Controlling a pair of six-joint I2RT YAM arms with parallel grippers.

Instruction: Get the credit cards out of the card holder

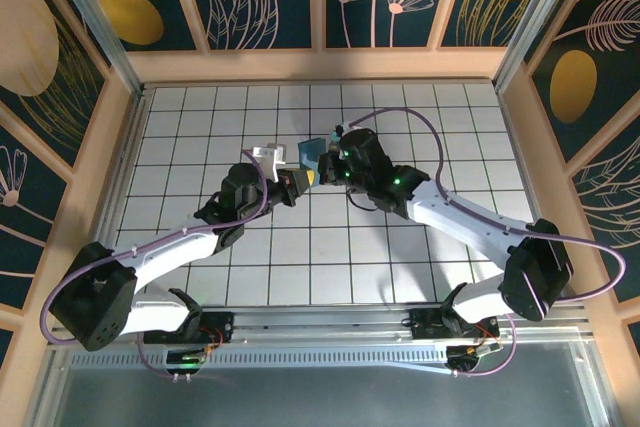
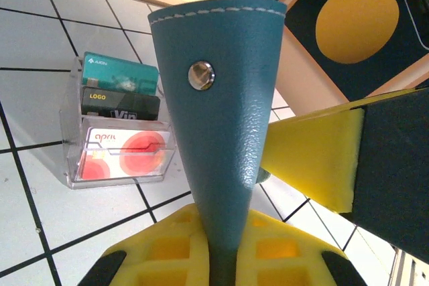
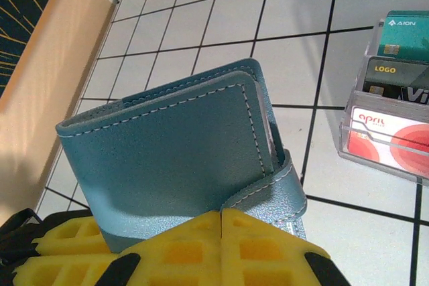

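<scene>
The card holder [image 2: 228, 132], a slate-blue fold wallet with white stitching and a metal snap, is held above the tiles by my left gripper. My left gripper [image 2: 224, 232] is shut on its lower edge, and the yellow pads pinch the leather. My right gripper [image 3: 221, 216] is shut, empty, close against the card holder [image 3: 167, 159] at the strap end. A thin pale edge [image 3: 269, 135] shows between the panels. From above, the left gripper [image 1: 300, 179] and the right gripper [image 1: 322, 159] meet at the card holder [image 1: 312, 152]. Three credit cards stand in a clear rack: teal [image 2: 120, 75], black [image 2: 120, 104], whitish with red blotches [image 2: 124, 152].
The clear plastic rack [image 1: 268, 155] stands on the white tiled floor just behind the right gripper, and at the right edge of the right wrist view [image 3: 348, 132]. Wooden walls [image 1: 320, 64] enclose the floor. The right gripper's yellow pad [image 2: 315, 159] is close beside the wallet.
</scene>
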